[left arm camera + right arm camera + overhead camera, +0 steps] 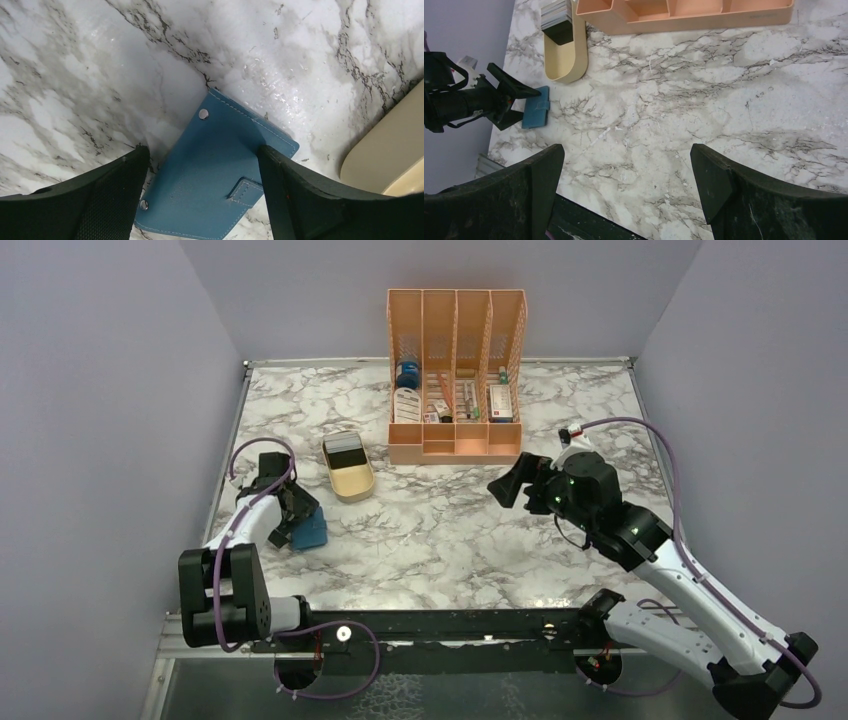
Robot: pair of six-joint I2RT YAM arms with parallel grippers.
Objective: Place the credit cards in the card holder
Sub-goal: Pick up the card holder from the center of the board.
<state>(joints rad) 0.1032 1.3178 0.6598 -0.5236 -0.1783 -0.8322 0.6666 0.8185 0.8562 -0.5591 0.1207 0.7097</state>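
The teal-blue card holder (312,531) (210,170) lies folded shut on the marble at the left, its snap tab near one edge. My left gripper (290,512) (202,150) hangs just above it, open, one finger on either side and nothing held. The credit cards (345,449) (556,15) sit as a small stack in the far end of a beige tray (355,483) (566,62). Over the right middle of the table my right gripper (508,487) (626,150) is open and empty, well above bare marble. The right wrist view also shows the card holder (536,106) under the left gripper (509,100).
An orange slotted desk organiser (456,370) (684,12) with small items stands at the back centre, just right of the tray. The beige tray's corner (385,150) lies close to the card holder. Grey walls enclose the table on the left, back and right.
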